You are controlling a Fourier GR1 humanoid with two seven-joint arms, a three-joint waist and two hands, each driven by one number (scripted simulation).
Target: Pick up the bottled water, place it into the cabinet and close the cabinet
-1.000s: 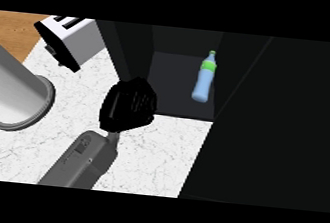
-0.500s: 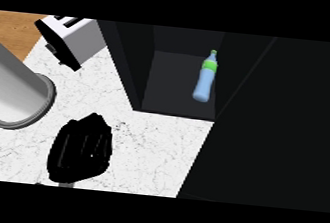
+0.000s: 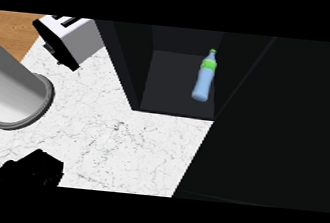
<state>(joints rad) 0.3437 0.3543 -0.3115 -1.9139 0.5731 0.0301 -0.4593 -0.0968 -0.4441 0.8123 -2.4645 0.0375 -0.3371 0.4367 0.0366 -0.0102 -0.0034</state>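
One bottled water [image 3: 204, 79] is present: a pale blue bottle with a green neck band and cap, standing on the grey floor of the open compartment of one dark cabinet [image 3: 135, 65], at about one o'clock from the view's centre. It stands near the compartment's right wall, cap toward twelve o'clock, and nothing touches it. One broad black panel [image 3: 285, 125], apparently the cabinet's door, fills the field from two to five o'clock and borders the compartment on the right.

One hand [image 3: 32, 171] shows, black, at the lower edge near seven o'clock. Which of the two hands it is cannot be told, and whether its fingers are spread or curled cannot be told; it holds nothing that can be seen. The bottle lies well apart from it, toward one o'clock, with the white marbled counter [image 3: 121, 139] and the cabinet's left wall between them.

One large grey cylinder [image 3: 10, 93] lies at nine o'clock, its rim facing the counter. One white toaster [image 3: 69, 41] with black trim stands at eleven o'clock, just left of the cabinet. A strip of brown wood [image 3: 9, 25] shows at ten o'clock.
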